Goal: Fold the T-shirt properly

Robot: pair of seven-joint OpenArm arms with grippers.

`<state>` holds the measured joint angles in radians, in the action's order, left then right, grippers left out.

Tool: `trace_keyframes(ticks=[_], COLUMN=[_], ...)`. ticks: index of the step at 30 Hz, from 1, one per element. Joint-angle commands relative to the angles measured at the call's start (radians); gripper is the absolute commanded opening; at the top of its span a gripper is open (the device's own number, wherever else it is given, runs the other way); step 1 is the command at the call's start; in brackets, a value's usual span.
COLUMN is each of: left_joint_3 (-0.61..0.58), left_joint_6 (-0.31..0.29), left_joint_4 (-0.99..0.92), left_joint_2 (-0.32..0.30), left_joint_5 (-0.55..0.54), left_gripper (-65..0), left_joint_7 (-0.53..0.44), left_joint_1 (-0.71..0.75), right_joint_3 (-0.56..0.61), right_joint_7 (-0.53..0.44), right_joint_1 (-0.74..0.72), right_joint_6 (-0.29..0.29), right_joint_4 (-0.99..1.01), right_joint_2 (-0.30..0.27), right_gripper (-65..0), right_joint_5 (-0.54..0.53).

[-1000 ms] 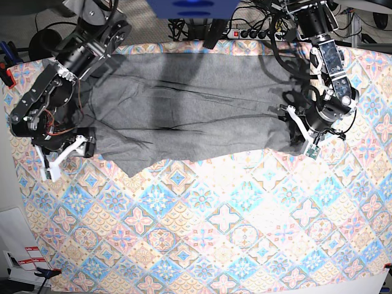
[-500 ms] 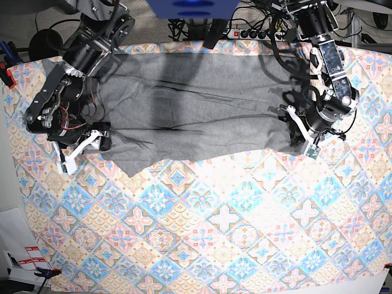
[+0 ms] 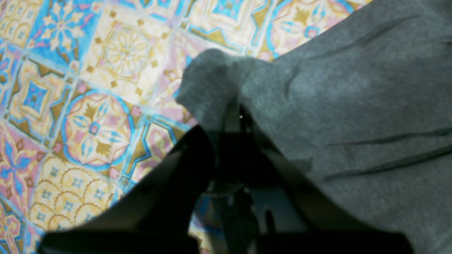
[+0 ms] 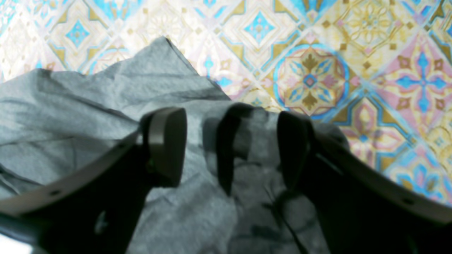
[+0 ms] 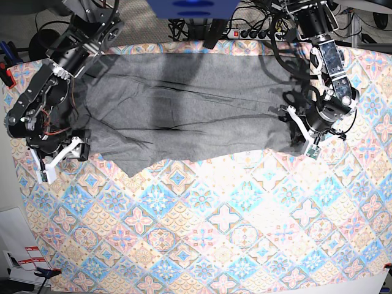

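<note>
My base camera looks straight down from high over the tabletop (image 5: 245, 233); both wrist cameras ride close behind my claws (very near), sharing its T-shirt (image 5: 184, 116) edges.

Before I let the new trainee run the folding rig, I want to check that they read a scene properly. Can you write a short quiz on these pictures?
1. True or false: the left hand is shut on the T-shirt.
2. Where does the right hand stand? A) wide open over the shirt's edge B) clamped on the shirt C) off the table
3. Fill in: the shirt lies on a ____-patterned cloth.

Key: 1 true; 2 A; 3 tile
</note>
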<state>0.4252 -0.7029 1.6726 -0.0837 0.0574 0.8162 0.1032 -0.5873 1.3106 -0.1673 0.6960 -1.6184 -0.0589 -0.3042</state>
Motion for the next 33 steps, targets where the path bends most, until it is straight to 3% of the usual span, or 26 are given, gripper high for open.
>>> trace_keyframes(ticks=[1,9,22,26,33], left_joint_3=[0.002,0.002,0.002,0.002,0.002], left_joint_6=[0.005,0.005,0.005,0.005,0.005], left_joint_4=[0.018,0.018,0.018,0.018,0.018], left_joint_2=[-0.009,-0.011,-0.011,-0.011,-0.011], left_joint_5=[-0.009,-0.009,-0.009,-0.009,-0.009], left_gripper=[-65.0,-65.0,-65.0,-65.0,-65.0], left_joint_7=[-0.019,-0.021,-0.021,-0.021,-0.021], left_joint_1=[-0.01,-0.01,-0.012,-0.012,-0.013], right_joint_3=[0.002,0.007,0.008,0.003,0.005], right_joint_7=[-0.03,-0.111,-0.108,-0.102,-0.101], right_joint_1=[-0.015,-0.011,-0.013,-0.019,-0.019], right_joint_6=[0.002,0.002,0.002,0.002,0.002], right_joint_4=[0.014,0.154,0.148,0.148,0.154], right_joint_2=[-0.011,-0.011,-0.014,-0.062,-0.062], right_gripper=[-25.3,-25.3,-25.3,-25.3,-25.3], right_joint_5=[-0.017,-0.017,-0.019,-0.02,-0.022])
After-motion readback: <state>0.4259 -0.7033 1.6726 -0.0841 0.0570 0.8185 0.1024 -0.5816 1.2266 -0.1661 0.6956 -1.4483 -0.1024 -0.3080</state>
